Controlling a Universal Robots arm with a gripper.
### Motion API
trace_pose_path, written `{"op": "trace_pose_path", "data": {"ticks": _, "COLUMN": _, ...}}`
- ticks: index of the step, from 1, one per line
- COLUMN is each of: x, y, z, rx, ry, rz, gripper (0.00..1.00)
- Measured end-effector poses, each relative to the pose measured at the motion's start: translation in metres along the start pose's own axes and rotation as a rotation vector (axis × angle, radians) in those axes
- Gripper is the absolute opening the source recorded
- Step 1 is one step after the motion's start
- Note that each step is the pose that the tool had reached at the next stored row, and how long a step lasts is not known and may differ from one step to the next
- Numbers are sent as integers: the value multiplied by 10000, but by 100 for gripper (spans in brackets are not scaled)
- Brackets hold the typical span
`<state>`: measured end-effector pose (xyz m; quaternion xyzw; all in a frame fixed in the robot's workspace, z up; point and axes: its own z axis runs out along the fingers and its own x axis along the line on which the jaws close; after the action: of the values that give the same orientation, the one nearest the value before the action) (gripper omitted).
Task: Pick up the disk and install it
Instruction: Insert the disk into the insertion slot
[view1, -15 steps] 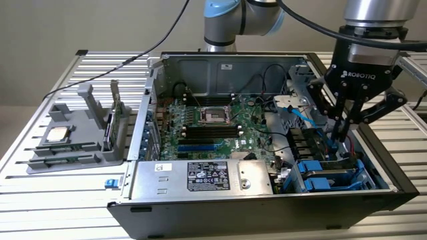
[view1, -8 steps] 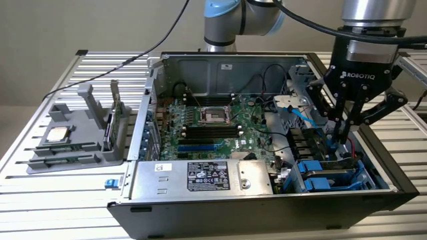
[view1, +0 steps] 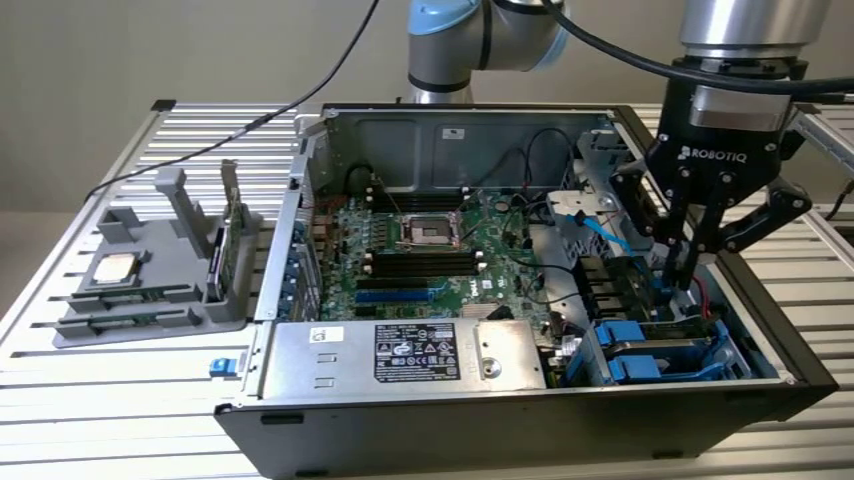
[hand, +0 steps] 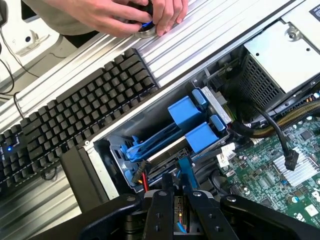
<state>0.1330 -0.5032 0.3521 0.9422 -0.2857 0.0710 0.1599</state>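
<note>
While the pincer (view1: 687, 272) reaches into the drive bay (hand: 114, 152), the disk (hand: 167, 147) sits inside it.
Between the bay's walls it looks guided and steady; whether the pincer clamps it, I cannot tell.

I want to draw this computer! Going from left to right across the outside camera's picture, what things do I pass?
small silver chip → upright dark card → green motherboard → gripper

Ribbed aluminium table (view1: 80, 400) carrying 1 open desktop computer case (view1: 534, 440), a grey plastic parts holder (view1: 140, 225) at the exterior view's left, and a black keyboard (hand: 75, 115) just beside the case
</note>
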Motion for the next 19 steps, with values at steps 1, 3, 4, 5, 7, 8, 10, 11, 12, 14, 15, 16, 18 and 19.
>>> {"op": "trace_pose_path", "data": {"ticks": 1, "x": -1, "y": -1, "z": 1, "rx": 1, "ry": -1, "rz": 0, "gripper": 18}}
{"op": "trace_pose_path", "data": {"ticks": 3, "x": -1, "y": -1, "z": 4, "rx": 1, "ry": 0, "rz": 0, "gripper": 25}}
{"op": "trace_pose_path", "data": {"ticks": 4, "x": -1, "y": -1, "z": 5, "rx": 1, "ry": 0, "rz": 0, "gripper": 31}}
{"op": "trace_pose_path", "data": {"ticks": 5, "x": -2, "y": -2, "z": 6, "rx": 1, "ry": -1, "rz": 0, "gripper": 37}}
{"op": "trace_pose_path", "data": {"ticks": 7, "x": -2, "y": -2, "z": 7, "rx": 0, "ry": 0, "rz": 0, "gripper": 43}}
{"op": "trace_pose_path", "data": {"ticks": 8, "x": -1, "y": -1, "z": 10, "rx": 2, "ry": -2, "rz": 0, "gripper": 43}}
{"op": "trace_pose_path", "data": {"ticks": 10, "x": 1, "y": 4, "z": 14, "rx": -1, "ry": -5, "rz": 13, "gripper": 43}}
{"op": "trace_pose_path", "data": {"ticks": 11, "x": 2, "y": 5, "z": 15, "rx": -7, "ry": -13, "rz": 41, "gripper": 43}}
{"op": "trace_pose_path", "data": {"ticks": 12, "x": 3, "y": 7, "z": 15, "rx": -13, "ry": -22, "rz": 75, "gripper": 43}}
{"op": "trace_pose_path", "data": {"ticks": 14, "x": 5, "y": 10, "z": 16, "rx": 39, "ry": -65, "rz": 116, "gripper": 43}}
{"op": "trace_pose_path", "data": {"ticks": 15, "x": 6, "y": 11, "z": 17, "rx": 78, "ry": -96, "rz": 134, "gripper": 43}}
{"op": "trace_pose_path", "data": {"ticks": 16, "x": 7, "y": 13, "z": 18, "rx": 114, "ry": -127, "rz": 151, "gripper": 43}}
{"op": "trace_pose_path", "data": {"ticks": 18, "x": 10, "y": 17, "z": 20, "rx": 176, "ry": -183, "rz": 189, "gripper": 43}}
{"op": "trace_pose_path", "data": {"ticks": 19, "x": 13, "y": 21, "z": 22, "rx": 207, "ry": -211, "rz": 207, "gripper": 43}}
